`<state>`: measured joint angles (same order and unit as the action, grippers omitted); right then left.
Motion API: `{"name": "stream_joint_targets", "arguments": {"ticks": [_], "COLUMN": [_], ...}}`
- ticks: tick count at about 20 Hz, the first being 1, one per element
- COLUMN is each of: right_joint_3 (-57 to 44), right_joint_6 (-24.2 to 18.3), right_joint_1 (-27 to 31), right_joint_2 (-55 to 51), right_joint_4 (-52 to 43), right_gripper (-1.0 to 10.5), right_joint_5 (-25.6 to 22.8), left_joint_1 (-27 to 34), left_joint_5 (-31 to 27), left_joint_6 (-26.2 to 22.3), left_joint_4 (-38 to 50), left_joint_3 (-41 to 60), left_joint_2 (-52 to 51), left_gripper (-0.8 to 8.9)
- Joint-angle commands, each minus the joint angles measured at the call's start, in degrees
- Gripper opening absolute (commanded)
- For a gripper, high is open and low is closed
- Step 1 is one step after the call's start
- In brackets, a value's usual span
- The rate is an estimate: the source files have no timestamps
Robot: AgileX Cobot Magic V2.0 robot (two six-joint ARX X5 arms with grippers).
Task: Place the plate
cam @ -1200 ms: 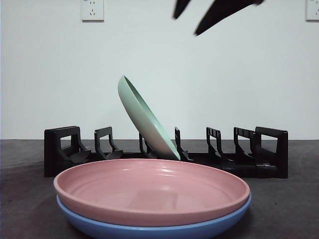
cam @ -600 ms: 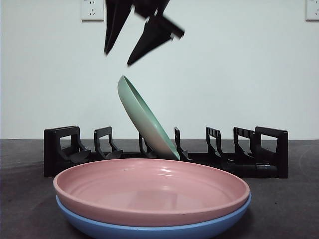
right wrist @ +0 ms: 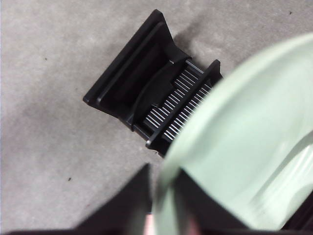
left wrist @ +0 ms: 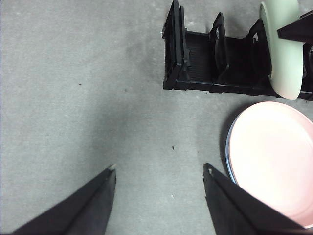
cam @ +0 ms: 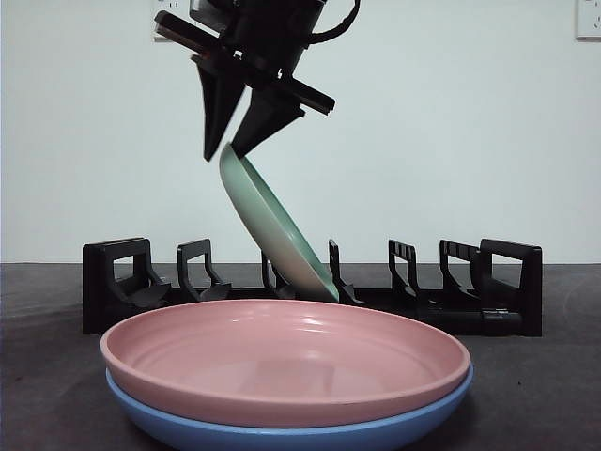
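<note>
Across the front view, the right gripper (cam: 228,148) is now being seen down at the top rim of the green plate (cam: 272,230), one jaw on either side of the rim. A second ago only its black tips were showing at the top edge, and half a second ago it was hanging above the plate, so a descent has been going on. The plate's upper edge looks nudged a touch compared with before. Judging by that, the plate is being gripped, not being let go into its slot. The plate is leaning tilted in a middle slot of the black rack (cam: 310,287).

From the left wrist view, the left gripper (left wrist: 159,174) is being held spread apart over bare table (left wrist: 73,98), holding nothing, well apart from the rack.

From the right wrist view, the green rim is being straddled by the jaws, seemingly pinched, though it's blurry.

Count: three plates are being shown, one green in the rack, one pink plate (cam: 282,352) stacked on one blue plate (cam: 282,434) up front. One rack, two grippers.
</note>
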<state>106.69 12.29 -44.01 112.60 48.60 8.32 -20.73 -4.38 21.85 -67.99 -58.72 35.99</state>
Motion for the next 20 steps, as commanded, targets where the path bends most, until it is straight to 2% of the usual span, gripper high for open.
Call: {"name": "stream_joint_targets", "arguments": {"ticks": [1, 4, 8, 14, 16, 18, 20], "right_joint_3": [1.55, 1.77, 1.81, 1.81, 1.77, 0.76, -2.67], "right_joint_6": [0.37, 0.39, -0.31, -7.45, -9.29, -10.71, -11.98], "right_joint_1": [-0.87, -0.9, -0.9, -3.34, -5.07, -7.61, -10.47], "right_joint_2": [1.29, 0.26, -4.66, -12.74, -14.62, -16.72, -19.34], "right_joint_4": [-0.22, 1.31, 4.04, 11.1, 12.87, 13.79, 13.2], "right_gripper": [0.1, 0.1, 0.1, 0.1, 0.1, 0.1, 0.1], "right_joint_5": [-0.81, -0.61, 4.42, 4.48, 2.19, -3.76, -7.65], "left_joint_1": [-0.04, -0.04, -0.04, -0.04, -0.04, -0.04, -0.04], "left_joint_5": [-0.37, -0.9, -2.08, -2.08, -2.08, -2.08, -2.08], "left_joint_6": [0.0, 0.0, 0.0, 0.02, 0.02, 0.02, 0.04], "left_joint_4": [0.31, 0.31, 0.39, 2.67, 3.21, 3.32, 3.28], "left_joint_3": [-0.92, -0.92, -0.92, -0.92, -0.92, -0.92, -0.92], "left_joint_2": [0.28, 0.28, 0.28, 0.28, 0.28, 0.31, 0.31], "left_gripper": [2.81, 2.81, 2.81, 2.81, 2.81, 2.81, 2.81]}}
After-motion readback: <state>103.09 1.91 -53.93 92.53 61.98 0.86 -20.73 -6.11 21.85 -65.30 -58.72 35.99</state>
